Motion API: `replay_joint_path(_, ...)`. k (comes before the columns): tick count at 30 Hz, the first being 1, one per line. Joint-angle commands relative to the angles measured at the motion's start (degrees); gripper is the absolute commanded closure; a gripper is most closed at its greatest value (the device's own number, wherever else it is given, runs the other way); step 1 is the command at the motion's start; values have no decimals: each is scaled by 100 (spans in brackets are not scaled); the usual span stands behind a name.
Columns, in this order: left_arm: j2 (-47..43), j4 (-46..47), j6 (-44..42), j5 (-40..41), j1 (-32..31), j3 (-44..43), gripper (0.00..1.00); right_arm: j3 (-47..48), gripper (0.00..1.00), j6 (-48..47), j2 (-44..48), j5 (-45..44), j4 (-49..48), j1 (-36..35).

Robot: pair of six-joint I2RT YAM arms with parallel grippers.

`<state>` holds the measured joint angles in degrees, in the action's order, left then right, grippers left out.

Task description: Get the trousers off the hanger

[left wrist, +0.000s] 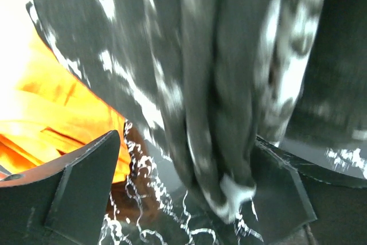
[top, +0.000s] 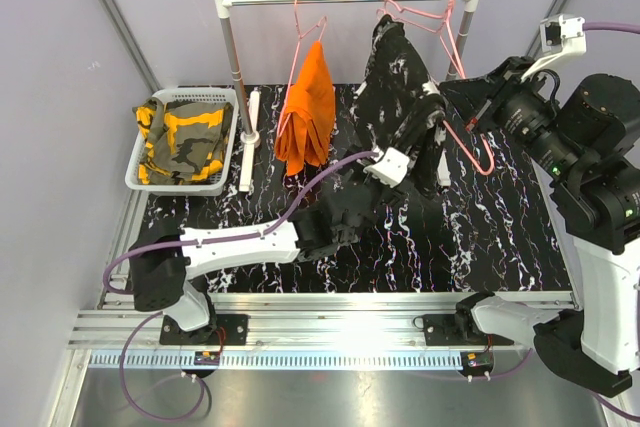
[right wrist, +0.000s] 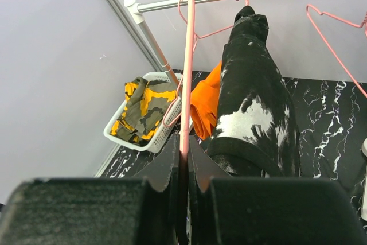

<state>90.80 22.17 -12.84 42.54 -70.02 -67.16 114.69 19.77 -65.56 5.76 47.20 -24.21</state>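
Bright, even light overhead, with glare on the metal rail [top: 330,357]. The left wrist view is smeared with blur, the orange trousers [left wrist: 34,113] blown out white. In the right wrist view the hanger [right wrist: 184,84] is crisp, the right gripper's fingers [right wrist: 86,210] dark, soft

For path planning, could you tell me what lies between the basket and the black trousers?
The rack's post and the hanging orange trousers, seen in the top view.

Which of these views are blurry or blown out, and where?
Left wrist: black speckled trousers smeared, orange trousers washing out to white at upper left. Right wrist: right gripper soft and dark in front, pink hanger sharp. Top external: sharp, with glare on the near metal rail.
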Motion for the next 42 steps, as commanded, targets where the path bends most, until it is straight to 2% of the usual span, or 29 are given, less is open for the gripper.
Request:
replay_joint_path(1,51,691,115,228,-3,-526,8,106,100,80,280,198,-1433,21)
replay_joint_path(11,315,683,212,614,-3,-1449,8,-158,100,220,272,364,-1538,21)
replay_joint_path(20,438,630,-25,580,-38,-2222,19,-377,100,212,272,435,-1538,21)
replay_joint_path(25,482,613,-166,518,-73,-2477,32,-492,100,203,272,487,-1556,21)
replay_joint_path(29,482,630,-219,430,-117,-2566,36,-597,100,220,245,531,-1565,21)
replay_joint_path(30,473,682,-254,387,-126,-2548,41,-615,100,220,228,531,-1565,21)
replay_joint_path(31,473,744,-297,325,-152,-2513,51,-632,100,212,202,531,-1573,21)
replay_joint_path(32,465,814,-333,325,-161,-2504,65,-633,100,212,193,558,-1565,21)
replay_joint_path(33,464,902,-350,316,-170,-2504,73,-641,100,212,167,584,-1573,21)
replay_joint_path(35,464,1043,-421,543,-196,-2522,97,-694,100,220,175,584,-1600,21)
replay_joint_path(36,430,1183,-438,605,-196,-2522,100,-720,100,203,184,515,-1609,21)
replay_joint_path(42,219,1394,-500,851,-196,-2697,100,-1413,100,211,359,119,-1766,21)
